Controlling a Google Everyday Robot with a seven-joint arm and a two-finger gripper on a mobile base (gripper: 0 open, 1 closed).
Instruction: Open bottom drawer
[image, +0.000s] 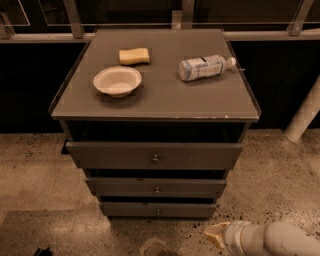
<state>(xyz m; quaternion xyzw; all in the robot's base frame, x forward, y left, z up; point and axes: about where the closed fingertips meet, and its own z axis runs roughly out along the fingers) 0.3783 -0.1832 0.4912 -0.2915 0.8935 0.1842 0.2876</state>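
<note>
The grey cabinet has three drawers. The bottom drawer (158, 209) is the lowest and shortest grey front, with a tiny round knob (158, 212) at its centre. It sits shut, about flush under the middle drawer (156, 187). The top drawer (154, 155) is the widest and has a larger knob. My gripper (216, 235) is at the bottom right of the view, low over the floor, on the end of a white arm (272, 240). It is to the right of and below the bottom drawer's front, apart from it.
On the cabinet top (160, 95) lie a white bowl (117, 80), a yellow sponge (134, 55) and a plastic bottle (205, 67) on its side. A white post (305, 112) stands at right. The speckled floor (45, 195) surrounds the cabinet.
</note>
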